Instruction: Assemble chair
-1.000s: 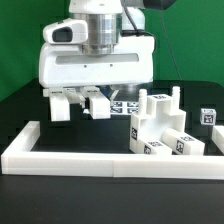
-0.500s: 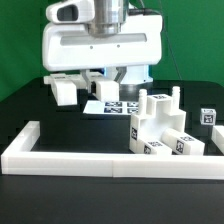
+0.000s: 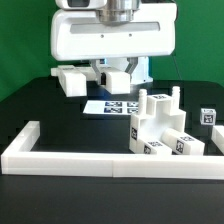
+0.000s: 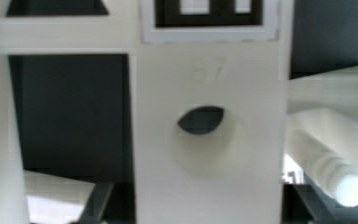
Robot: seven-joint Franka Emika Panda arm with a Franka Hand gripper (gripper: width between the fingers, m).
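Note:
My gripper (image 3: 113, 74) hangs above the back of the table and is shut on a white chair part (image 3: 71, 80) that sticks out toward the exterior view's left. In the wrist view this part (image 4: 202, 160) is a flat white piece with a round dark hole (image 4: 201, 120) and a marker tag (image 4: 211, 15), and it fills the gap between the jaws of my gripper (image 4: 202, 212). Several other white chair parts (image 3: 160, 128) with marker tags stand bunched together at the exterior view's right.
The marker board (image 3: 112, 106) lies on the black table below my gripper. A white L-shaped wall (image 3: 90, 160) runs along the front and the left. A small tagged white block (image 3: 208, 116) stands at the far right.
My gripper has risen and shifted toward the exterior view's right, carrying the white chair part up with it. The bunched parts have not moved.

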